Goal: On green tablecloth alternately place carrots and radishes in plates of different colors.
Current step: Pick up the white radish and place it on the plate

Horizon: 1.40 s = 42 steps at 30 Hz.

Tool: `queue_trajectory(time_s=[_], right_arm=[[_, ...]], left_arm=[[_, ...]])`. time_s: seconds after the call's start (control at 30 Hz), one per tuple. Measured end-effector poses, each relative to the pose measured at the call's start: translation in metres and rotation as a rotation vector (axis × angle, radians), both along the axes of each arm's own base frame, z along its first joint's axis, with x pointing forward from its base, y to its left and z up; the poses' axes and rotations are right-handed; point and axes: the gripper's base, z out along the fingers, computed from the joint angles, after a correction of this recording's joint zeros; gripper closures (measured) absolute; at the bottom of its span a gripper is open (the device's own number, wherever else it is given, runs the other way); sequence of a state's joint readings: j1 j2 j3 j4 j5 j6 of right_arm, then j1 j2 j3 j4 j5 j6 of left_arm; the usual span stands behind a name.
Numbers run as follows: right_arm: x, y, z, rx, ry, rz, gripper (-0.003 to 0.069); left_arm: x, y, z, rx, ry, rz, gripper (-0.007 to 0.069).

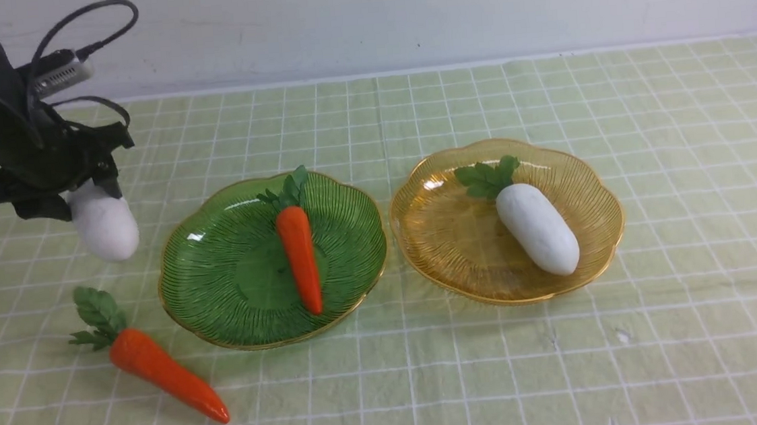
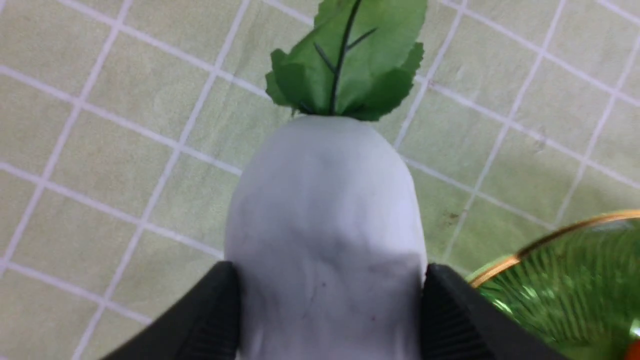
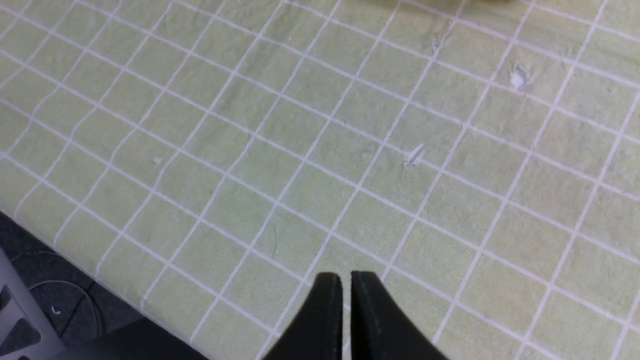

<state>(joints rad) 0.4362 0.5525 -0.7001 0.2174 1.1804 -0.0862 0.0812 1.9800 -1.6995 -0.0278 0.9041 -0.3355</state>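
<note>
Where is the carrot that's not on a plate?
In the front view, the loose carrot lies on the green tablecloth on the robot's left, beside the green plate.

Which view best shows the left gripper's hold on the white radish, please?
The left wrist view: the left gripper's fingers clamp the radish between them. The front view shows only its rounded end; the right wrist view, only tablecloth.

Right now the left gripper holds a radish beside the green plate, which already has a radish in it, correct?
No: the green plate has a carrot in it, per the front view. The left gripper does hold a radish beside it.
</note>
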Motion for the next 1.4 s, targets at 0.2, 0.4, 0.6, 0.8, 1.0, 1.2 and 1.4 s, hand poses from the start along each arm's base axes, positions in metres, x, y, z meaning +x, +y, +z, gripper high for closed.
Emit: queue_trajectory(time_s=[0.2, 0.4, 0.6, 0.8, 1.0, 1.2, 1.4], right_arm=[[0.004, 0.001, 0.004, 0.028, -0.056, -0.012, 0.0643], [0.008, 0.002, 0.008, 0.056, -0.107, -0.023, 0.0643], [0.008, 0.002, 0.008, 0.055, -0.109, -0.024, 0.0643], [0.008, 0.002, 0.008, 0.055, -0.109, -0.024, 0.0643], [0.008, 0.002, 0.008, 0.054, -0.11, -0.024, 0.0643], [0.008, 0.002, 0.008, 0.051, -0.111, -0.025, 0.0643], [0.009, 0.0, 0.007, 0.029, -0.122, -0.029, 0.0643]], left_arm=[[0.0, -0.063, 0.046, -0.12, -0.04, -0.265, 0.0213], [-0.006, -0.187, 0.043, -0.373, -0.079, -0.497, 0.0213], [-0.011, -0.268, 0.007, -0.409, -0.128, -0.592, 0.0213], [-0.01, -0.292, -0.013, -0.41, -0.159, -0.597, 0.0211], [-0.002, -0.282, -0.014, -0.409, -0.171, -0.567, 0.0057], [0.005, -0.245, 0.008, -0.398, -0.141, -0.565, 0.0015], [0.0, -0.164, 0.071, -0.366, -0.117, -0.576, 0.0228]])
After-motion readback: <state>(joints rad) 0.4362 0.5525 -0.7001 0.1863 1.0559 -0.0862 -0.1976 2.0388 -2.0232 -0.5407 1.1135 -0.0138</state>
